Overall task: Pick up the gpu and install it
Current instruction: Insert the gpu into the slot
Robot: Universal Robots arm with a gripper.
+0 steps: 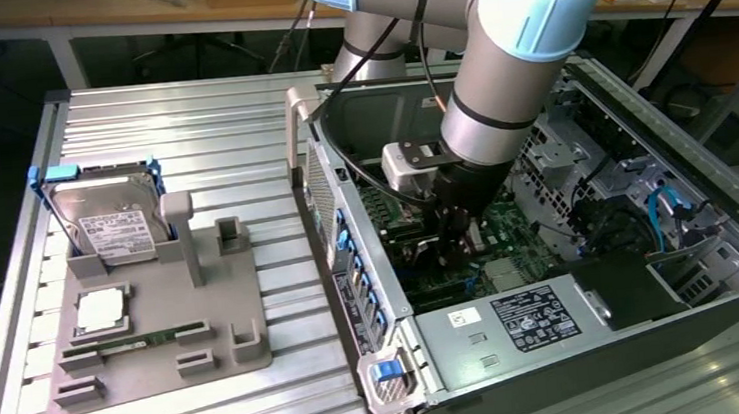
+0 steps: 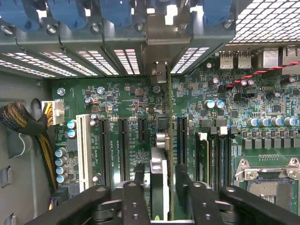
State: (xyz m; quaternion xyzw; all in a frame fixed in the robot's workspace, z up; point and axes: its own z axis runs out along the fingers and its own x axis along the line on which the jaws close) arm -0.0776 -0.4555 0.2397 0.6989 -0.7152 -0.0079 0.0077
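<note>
Green card edge-on between the opening jaws, the gpu (image 2: 161, 187) should descend upright and square into the motherboard (image 2: 131, 108) slot beneath it.

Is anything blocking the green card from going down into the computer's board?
Nothing visible does. The thin green gpu card sits edge-on between the black gripper fingers, right above the green motherboard, its metal bracket against the case's rear slot opening.

Bright, even daylight; slight metal glare.
</note>
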